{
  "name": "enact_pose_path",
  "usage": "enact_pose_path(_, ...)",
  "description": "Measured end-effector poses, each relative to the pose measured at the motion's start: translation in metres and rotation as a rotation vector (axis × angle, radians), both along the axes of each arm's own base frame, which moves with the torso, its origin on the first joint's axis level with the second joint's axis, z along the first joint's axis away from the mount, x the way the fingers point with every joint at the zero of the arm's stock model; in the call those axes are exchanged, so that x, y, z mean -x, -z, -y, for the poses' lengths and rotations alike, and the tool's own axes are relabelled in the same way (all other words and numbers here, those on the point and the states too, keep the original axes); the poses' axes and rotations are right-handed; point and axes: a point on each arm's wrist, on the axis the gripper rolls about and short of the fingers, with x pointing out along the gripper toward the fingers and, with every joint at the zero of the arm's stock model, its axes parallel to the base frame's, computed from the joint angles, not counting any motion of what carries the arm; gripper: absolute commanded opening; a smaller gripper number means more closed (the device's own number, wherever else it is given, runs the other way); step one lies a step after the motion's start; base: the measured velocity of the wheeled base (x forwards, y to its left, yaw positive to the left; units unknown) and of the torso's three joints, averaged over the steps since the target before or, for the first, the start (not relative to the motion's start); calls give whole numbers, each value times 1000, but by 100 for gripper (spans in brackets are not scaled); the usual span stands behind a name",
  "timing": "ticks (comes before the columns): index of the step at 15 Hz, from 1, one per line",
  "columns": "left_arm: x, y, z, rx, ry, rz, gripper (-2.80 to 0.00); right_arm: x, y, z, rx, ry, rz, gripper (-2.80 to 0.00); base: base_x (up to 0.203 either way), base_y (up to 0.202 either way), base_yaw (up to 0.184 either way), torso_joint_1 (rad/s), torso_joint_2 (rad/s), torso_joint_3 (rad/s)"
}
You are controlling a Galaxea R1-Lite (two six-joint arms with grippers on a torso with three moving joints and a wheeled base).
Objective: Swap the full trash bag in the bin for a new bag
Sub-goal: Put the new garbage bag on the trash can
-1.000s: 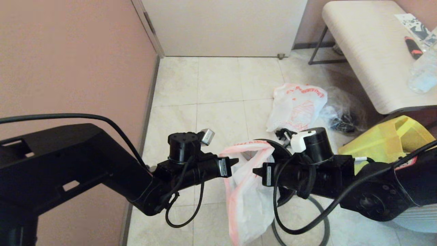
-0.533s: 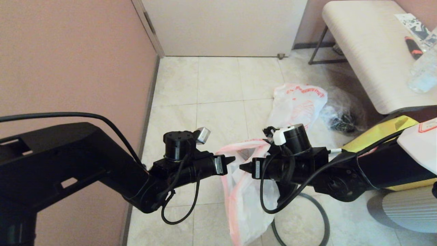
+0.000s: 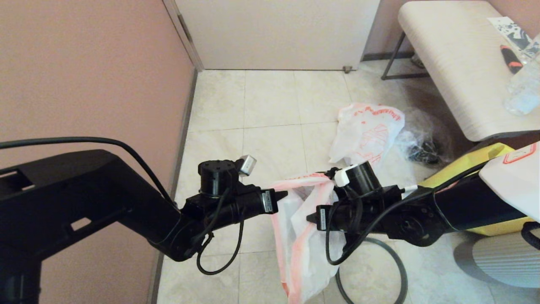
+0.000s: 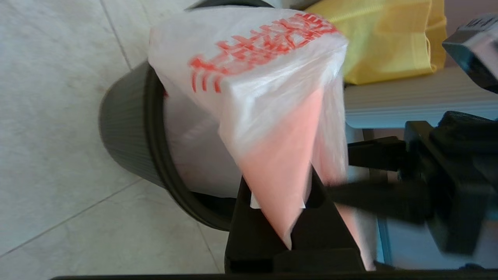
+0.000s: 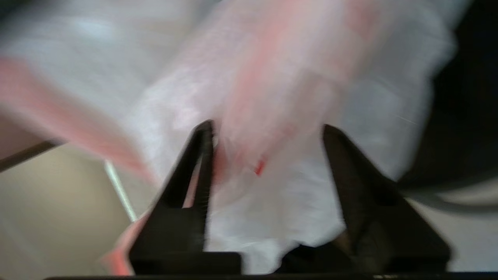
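Note:
The new bag (image 3: 303, 245) hangs limp between my two arms, white with red-orange edges. My left gripper (image 3: 280, 196) is shut on its upper edge; the left wrist view shows the pink film (image 4: 280, 163) pinched between the fingers of the left gripper (image 4: 278, 186). The bag's lower part hangs into the black bin (image 4: 124, 128). My right gripper (image 3: 311, 219) faces the left one from the other side. Its jaws stand open in the right gripper's (image 5: 267, 128) own view, with loose bag film (image 5: 272, 194) between them. The full trash bag (image 3: 367, 135) lies on the floor further back.
A clear bag of dark items (image 3: 422, 147) lies beside the full bag. The yellow tote (image 3: 493, 154) stands at the right behind my right arm. A pale bench (image 3: 455, 63) fills the back right, a pink wall (image 3: 84, 63) the left. A thin dark hoop (image 3: 398, 264) lies on the tiles below my right arm.
My right gripper has moved left and down against the hanging bag, and its jaws now straddle the film. The left gripper still holds the bag and has drifted slightly left.

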Motion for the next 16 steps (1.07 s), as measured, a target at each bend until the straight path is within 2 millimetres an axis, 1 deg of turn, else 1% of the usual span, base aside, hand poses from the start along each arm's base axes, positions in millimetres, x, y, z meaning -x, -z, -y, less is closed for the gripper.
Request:
enact_pose_path(4, -2, -2, -3, 4, -8, 4, -280, -9, 4, 33, 103, 46, -77, -280, 0, 0, 0, 0, 0, 0)
enact_pose_path(6, -3, -3, -6, 5, -17, 6, -280, -12, 1, 48, 114, 80, -94, -280, 0, 0, 0, 0, 0, 0)
enact_pose_path(9, -4, -4, -7, 5, -20, 7, -280, -24, -12, 74, 107, 141, -60, -280, 0, 0, 0, 0, 0, 0)
enact_pose_path(11, -5, 0, -6, -1, -17, -1, -280, -40, -26, 92, 77, 190, 5, -280, 0, 0, 0, 0, 0, 0)
enact_pose_path(14, -3, 9, -6, -26, 5, -43, -280, -62, -39, 106, 78, 215, 97, -280, 0, 0, 0, 0, 0, 0)
enact_pose_path(16, 1, 18, -9, -90, 17, -87, -280, -72, -41, 107, 104, 197, 129, -280, 0, 0, 0, 0, 0, 0)
